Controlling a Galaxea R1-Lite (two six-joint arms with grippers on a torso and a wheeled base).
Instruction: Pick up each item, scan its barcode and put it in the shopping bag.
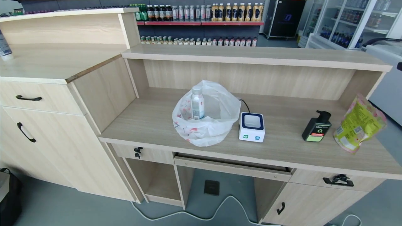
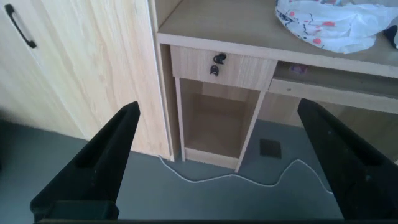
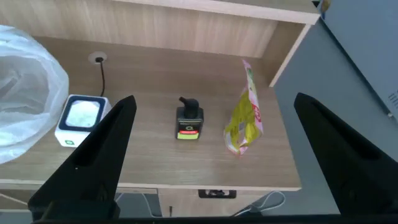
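White shopping bag (image 1: 205, 125), at the middle of the desk (image 1: 150, 122), holds one plastic bottle (image 1: 197, 103). Outstanding, apparently unscanned: black pump bottle (image 1: 316, 127) and green snack pouch (image 1: 359, 124), toward the desk's right edge. Both the left gripper (image 2: 219, 109) and right gripper (image 3: 214, 99) gape wide, empty.

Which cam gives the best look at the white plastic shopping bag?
Head view: the whole white plastic shopping bag, open, with a clear bottle standing inside. Right wrist view catches one side; left wrist view, its red-printed lower part.
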